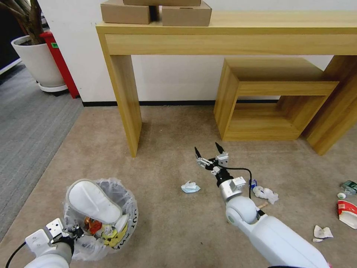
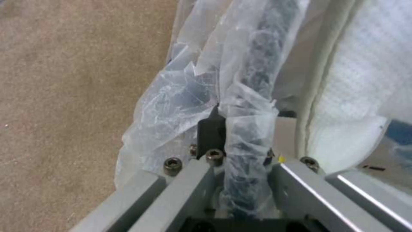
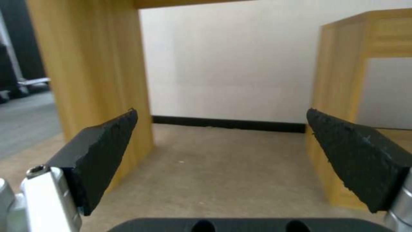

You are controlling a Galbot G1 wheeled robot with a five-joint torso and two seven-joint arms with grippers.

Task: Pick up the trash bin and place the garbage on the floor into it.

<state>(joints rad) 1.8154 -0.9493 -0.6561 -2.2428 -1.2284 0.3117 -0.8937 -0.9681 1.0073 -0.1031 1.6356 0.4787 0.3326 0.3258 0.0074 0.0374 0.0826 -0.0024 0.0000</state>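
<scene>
The trash bin (image 1: 102,223) hangs at the lower left, white with black lettering and a crinkly clear bag. In it lie a white slipper (image 1: 93,201) and coloured wrappers. My left gripper (image 1: 76,231) is shut on its bagged rim (image 2: 251,96), one black finger (image 2: 211,129) outside it. My right gripper (image 1: 210,152) hovers open over the beige floor (image 1: 167,156), its fingers (image 3: 103,151) wide apart and nothing between them. Garbage lies around it: a blue-white carton (image 1: 190,187), crumpled paper (image 1: 266,193), a wooden stick (image 1: 262,205), a red-white bowl (image 1: 347,213), a green-label bottle (image 1: 349,186) and paper scraps (image 1: 322,232).
A tall wooden console table's leg (image 1: 126,104) stands ahead of the bin, with cardboard boxes (image 1: 156,13) on top. A low open wooden shelf (image 1: 267,100) sits under it at the right. Grey ribbed carpet (image 1: 26,123) and a white plant pot (image 1: 39,61) are at the far left.
</scene>
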